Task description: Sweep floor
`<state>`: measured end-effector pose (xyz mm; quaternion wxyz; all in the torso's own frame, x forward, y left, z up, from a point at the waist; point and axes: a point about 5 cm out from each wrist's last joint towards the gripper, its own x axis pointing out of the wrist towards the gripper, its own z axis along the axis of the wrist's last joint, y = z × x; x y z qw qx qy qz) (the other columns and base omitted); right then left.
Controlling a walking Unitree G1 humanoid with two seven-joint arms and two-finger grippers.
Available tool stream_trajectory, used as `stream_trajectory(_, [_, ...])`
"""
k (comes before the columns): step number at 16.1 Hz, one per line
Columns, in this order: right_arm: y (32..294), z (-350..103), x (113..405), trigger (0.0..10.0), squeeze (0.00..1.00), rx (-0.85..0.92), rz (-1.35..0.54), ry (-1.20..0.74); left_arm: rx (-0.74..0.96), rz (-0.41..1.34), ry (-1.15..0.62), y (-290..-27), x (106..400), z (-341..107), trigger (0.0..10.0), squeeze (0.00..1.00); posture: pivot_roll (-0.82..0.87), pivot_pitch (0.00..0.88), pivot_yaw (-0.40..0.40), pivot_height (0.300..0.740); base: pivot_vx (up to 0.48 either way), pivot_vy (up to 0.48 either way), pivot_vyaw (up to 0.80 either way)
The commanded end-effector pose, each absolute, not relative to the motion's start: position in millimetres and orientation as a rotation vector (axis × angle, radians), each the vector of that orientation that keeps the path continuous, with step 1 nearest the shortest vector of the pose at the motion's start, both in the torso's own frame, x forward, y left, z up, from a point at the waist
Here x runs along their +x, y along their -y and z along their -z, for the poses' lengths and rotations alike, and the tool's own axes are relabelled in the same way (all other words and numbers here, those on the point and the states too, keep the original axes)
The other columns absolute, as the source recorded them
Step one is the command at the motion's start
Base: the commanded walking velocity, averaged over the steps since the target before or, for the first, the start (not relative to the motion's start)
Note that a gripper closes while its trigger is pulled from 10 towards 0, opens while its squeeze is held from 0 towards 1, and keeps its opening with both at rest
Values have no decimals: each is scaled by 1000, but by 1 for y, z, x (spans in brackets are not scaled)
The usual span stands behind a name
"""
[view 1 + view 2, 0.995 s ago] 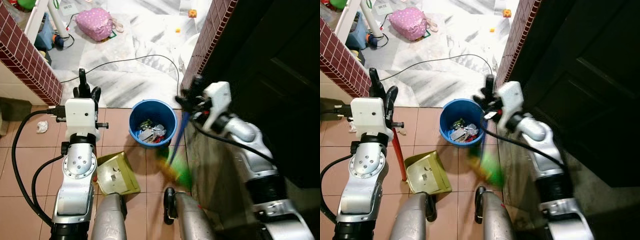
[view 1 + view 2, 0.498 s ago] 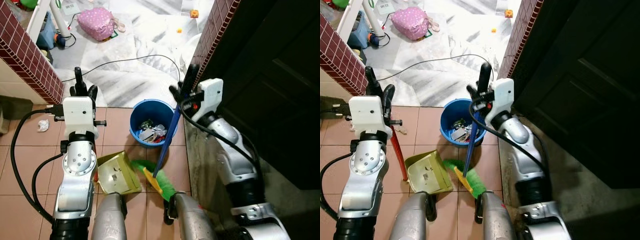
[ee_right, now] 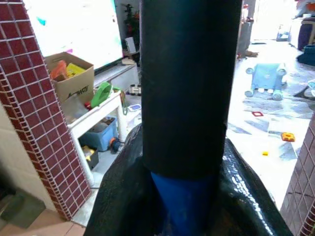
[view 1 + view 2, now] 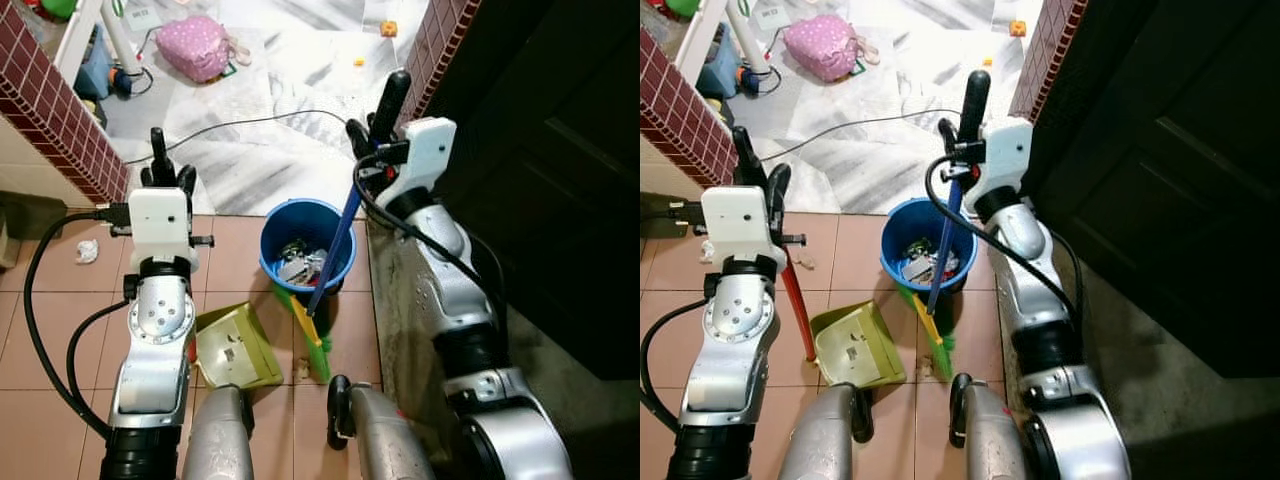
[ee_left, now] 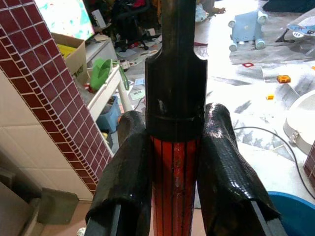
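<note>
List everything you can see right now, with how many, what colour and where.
Broom: 1, blue handle, green bristles, on tiles before the bucket.
Dustpan: 1, yellow-green, red handle, on tiles left of the broom head.
Bucket: 1, blue, holding trash, at the doorway.
Crumpled paper: 1, white, on tiles far left.
Cable: 1, black, across the marble floor.
Bag: 1, pink, far on the marble floor.
Left gripper: shut on the dustpan handle.
Right gripper: shut on the broom handle.
</note>
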<state>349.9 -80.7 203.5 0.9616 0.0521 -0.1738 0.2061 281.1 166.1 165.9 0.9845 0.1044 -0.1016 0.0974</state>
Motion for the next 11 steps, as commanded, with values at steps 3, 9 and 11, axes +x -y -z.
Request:
stream_trajectory(3, [76,-222,356,10000,0,177,-432,448,242,-198,189,-166,283,-161,10000,0,34,185,-42,740,0,0,0])
stream_trajectory(9, [62,-235,359,10000,0,129,-511,526,239,-165,202,-162,287,-163,10000,0,42,166,-40,740,0,0,0])
stream_trajectory(11, [74,-238,365,10000,0,25,-393,559,238,-160,202,-161,287,-163,10000,0,40,161,-40,740,0,0,0])
